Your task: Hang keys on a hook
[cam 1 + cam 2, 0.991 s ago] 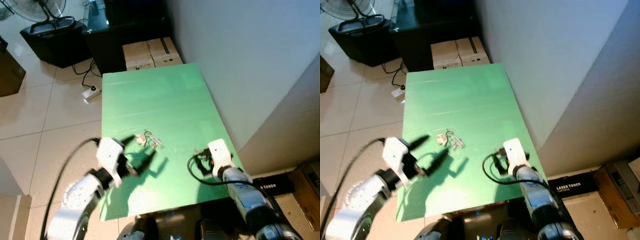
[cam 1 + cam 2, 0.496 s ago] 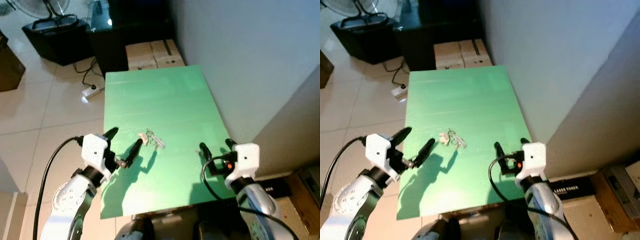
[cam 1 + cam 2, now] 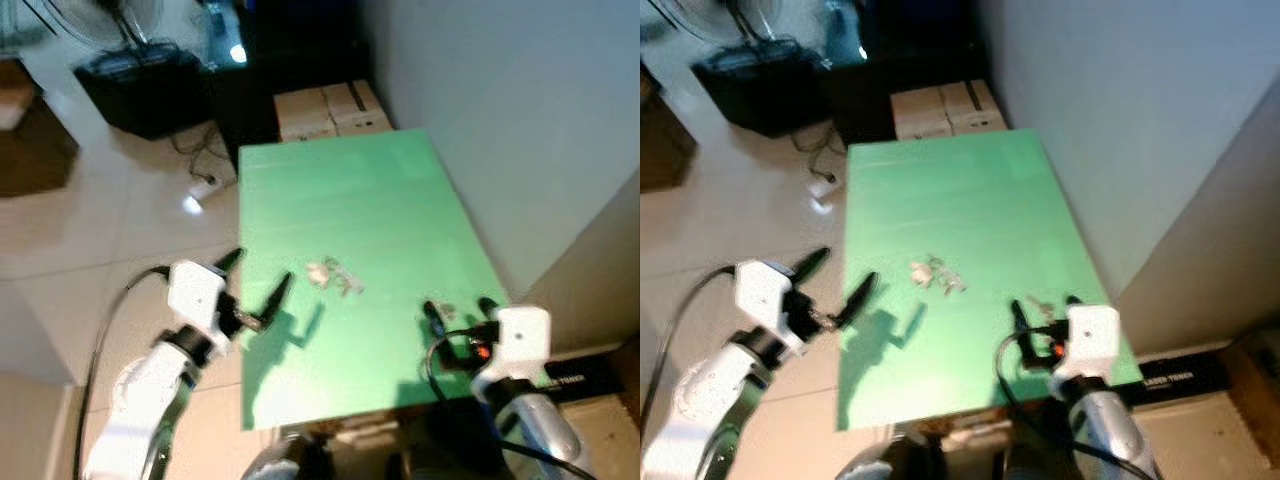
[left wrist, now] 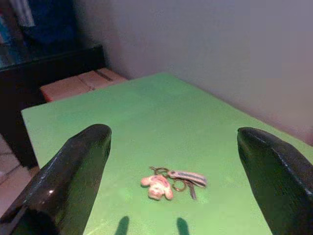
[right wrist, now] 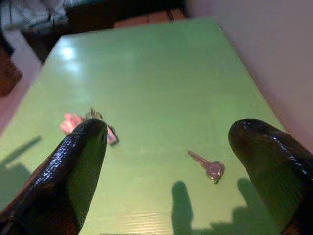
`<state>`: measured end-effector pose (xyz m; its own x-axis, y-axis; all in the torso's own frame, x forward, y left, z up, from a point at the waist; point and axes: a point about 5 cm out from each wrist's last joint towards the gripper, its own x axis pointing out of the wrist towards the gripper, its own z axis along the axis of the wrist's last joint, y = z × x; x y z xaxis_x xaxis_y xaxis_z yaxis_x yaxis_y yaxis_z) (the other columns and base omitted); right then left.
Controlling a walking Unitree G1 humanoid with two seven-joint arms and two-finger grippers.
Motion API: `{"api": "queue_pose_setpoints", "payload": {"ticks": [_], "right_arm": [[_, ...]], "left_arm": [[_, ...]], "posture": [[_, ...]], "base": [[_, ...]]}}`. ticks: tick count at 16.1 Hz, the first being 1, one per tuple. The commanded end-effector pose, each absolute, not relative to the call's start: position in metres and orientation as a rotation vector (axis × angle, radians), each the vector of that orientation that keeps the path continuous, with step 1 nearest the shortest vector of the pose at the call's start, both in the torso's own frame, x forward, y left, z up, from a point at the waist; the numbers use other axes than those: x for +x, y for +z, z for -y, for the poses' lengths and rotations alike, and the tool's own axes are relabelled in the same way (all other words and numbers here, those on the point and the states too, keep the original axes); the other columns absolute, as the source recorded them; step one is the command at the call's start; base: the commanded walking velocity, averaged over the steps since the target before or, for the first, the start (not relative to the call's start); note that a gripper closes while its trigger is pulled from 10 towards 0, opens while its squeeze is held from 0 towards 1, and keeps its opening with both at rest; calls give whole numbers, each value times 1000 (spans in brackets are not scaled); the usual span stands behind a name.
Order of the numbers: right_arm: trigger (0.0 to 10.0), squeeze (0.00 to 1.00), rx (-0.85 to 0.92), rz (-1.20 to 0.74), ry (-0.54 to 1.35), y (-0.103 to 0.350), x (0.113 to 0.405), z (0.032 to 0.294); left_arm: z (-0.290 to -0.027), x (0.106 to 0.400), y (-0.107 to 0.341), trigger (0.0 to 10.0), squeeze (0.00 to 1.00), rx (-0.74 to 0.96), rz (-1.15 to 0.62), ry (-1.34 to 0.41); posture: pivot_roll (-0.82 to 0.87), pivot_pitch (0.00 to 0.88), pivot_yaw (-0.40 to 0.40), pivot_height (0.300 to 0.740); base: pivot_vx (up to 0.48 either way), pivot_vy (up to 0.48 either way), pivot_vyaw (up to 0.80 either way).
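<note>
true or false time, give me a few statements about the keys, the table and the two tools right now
1. The bunch of keys with a small pink charm lies flat on the green table. True.
2. The left tool is shut on the bunch. False: its fingers are spread wide, short of the bunch.
3. A single loose key lies on the table ahead of the right tool. True.
4. The right tool is holding the loose key. False: it is open and empty.
5. Cardboard boxes sit on the floor past the table's far end. True.
</note>
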<state>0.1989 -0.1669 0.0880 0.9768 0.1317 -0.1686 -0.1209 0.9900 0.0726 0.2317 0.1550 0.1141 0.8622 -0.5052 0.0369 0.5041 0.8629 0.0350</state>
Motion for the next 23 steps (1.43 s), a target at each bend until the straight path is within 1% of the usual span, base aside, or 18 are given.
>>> {"api": "queue_pose_setpoints", "payload": {"ticks": [1,3,4,5,6,7,9,10,11,15,17,19,21,23], "right_arm": [[10000,0,69,-170,144,91,199,161],[10000,0,60,-186,149,92,199,159],[10000,0,33,-206,147,89,200,160],[10000,0,-39,-242,143,84,200,164],[10000,0,-78,-258,143,82,200,165],[10000,0,-84,-251,113,82,200,170],[10000,0,-84,-240,134,87,202,170],[10000,0,-118,-241,127,89,205,172],[10000,0,-156,-246,96,90,216,179],[10000,0,-214,-267,121,82,212,178],[10000,0,-201,-259,144,86,215,170],[10000,0,-135,-272,159,84,215,165],[10000,0,-108,-273,176,83,212,163],[10000,0,-105,-279,180,82,211,163]], "left_arm": [[-158,232,117,10000,0,77,65,-524],[-157,230,116,10000,0,115,77,-528],[-156,230,115,10000,0,114,71,-527],[-156,231,114,10000,0,101,66,-514],[-156,231,114,10000,0,98,69,-508],[-159,231,110,10000,0,67,35,-461],[-157,229,103,10000,0,87,27,-423],[-156,230,103,10000,0,97,34,-404],[-152,238,106,10000,0,106,45,-379],[-152,232,109,10000,0,120,57,-388],[-155,229,101,10000,0,157,28,-391],[-154,231,103,10000,0,144,42,-389],[-153,233,106,10000,0,144,54,-390],[-152,234,106,10000,0,138,56,-402]], "posture": [[-112,115,106,740],[-113,111,102,740],[-114,111,101,740],[-115,115,98,740],[-116,115,96,740],[-119,116,92,740],[-121,123,67,740],[-118,124,57,740],[-114,128,55,740],[-109,133,55,740],[-114,133,58,740],[-114,132,58,740],[-115,134,59,740],[-112,136,58,740]], "base": [[0,0,0],[0,-480,0],[0,-480,0],[0,-480,0],[0,0,0],[0,0,0],[0,0,0],[0,0,0],[0,0,0],[0,0,0],[0,0,0],[0,0,0],[0,0,-488],[276,0,-800]]}}
